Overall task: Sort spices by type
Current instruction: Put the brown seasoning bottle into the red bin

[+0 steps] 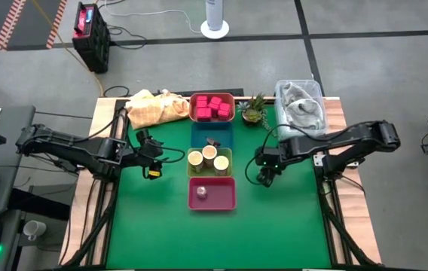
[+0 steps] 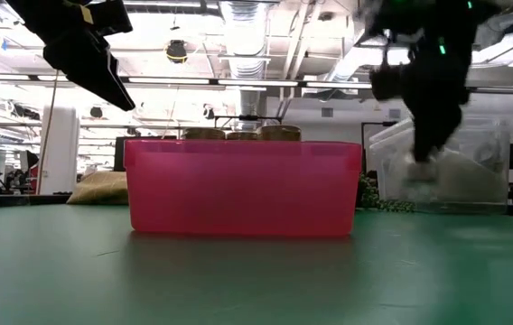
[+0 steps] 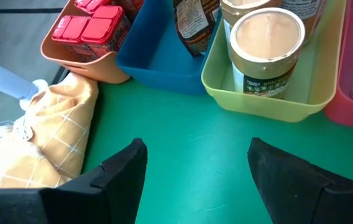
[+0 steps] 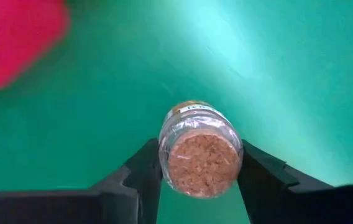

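Four trays stand in a column at the table's middle. The far orange tray (image 1: 232,117) holds pinkish-red cubes (image 1: 211,106). The blue tray (image 1: 199,138) holds one dark piece (image 1: 213,142). The yellow-green tray (image 1: 228,159) holds three tan cylinders (image 1: 208,158). The near pink tray (image 1: 225,197) holds a tiny round jar (image 1: 201,192). My left gripper (image 1: 151,164) is open and empty left of the trays, over bare mat (image 3: 195,162). My right gripper (image 1: 265,175) is right of the trays, shut on a small cork-topped jar (image 4: 200,149). My right gripper pinches the small jar between its two fingers, one finger (image 4: 144,171) on each side of the glass body near the cork end (image 4: 201,165). The cork end faces back toward the wrist. The jar appears clear of the green mat.
A yellow checked cloth (image 1: 154,108) lies at the far left. A small green plant (image 1: 253,110) and a clear bin holding grey cloth (image 1: 301,102) are at the far right. Bare green mat (image 1: 214,241) stretches along the near side.
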You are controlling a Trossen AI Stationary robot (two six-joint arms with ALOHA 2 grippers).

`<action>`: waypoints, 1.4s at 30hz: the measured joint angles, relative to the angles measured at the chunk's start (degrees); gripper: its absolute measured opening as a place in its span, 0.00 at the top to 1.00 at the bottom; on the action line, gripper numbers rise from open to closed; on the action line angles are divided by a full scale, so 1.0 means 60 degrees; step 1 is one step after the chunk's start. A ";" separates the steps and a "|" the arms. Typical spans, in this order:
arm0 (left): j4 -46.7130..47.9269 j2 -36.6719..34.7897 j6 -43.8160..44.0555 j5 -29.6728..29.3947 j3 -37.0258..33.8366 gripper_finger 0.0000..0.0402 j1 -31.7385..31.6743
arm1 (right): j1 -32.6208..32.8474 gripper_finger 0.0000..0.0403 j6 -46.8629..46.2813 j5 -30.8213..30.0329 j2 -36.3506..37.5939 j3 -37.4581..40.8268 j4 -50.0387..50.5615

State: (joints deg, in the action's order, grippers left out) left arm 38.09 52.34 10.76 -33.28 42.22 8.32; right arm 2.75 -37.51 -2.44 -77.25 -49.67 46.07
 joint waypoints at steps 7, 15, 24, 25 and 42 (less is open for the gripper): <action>-0.0007 0.0000 0.0028 -0.0002 0.0000 0.34 0.0000 | 0.0787 0.52 0.0165 -0.0759 -0.0088 -0.1643 -0.0191; -0.0058 0.0007 0.0138 -0.0006 0.0000 0.34 0.0000 | 0.1678 0.52 0.1654 -0.0859 -0.2450 -0.4279 -0.0559; 0.0029 0.0007 0.0373 -0.0007 0.0000 0.34 0.0000 | 0.1912 0.51 0.3900 -0.0842 -0.5714 -0.7447 0.0691; 0.0032 0.0007 0.0392 -0.0004 0.0000 0.34 0.0000 | 0.1890 0.50 0.4046 -0.0808 -0.5969 -0.7574 0.0734; 0.0135 0.0007 0.0397 -0.0007 0.0000 0.34 0.0000 | 0.1511 0.35 0.4260 -0.0024 -0.7064 -0.7711 0.0599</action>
State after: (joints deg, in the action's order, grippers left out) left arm 38.89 52.38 13.15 -33.32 42.22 8.32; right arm 11.81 -11.94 -2.59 -119.64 -95.94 49.66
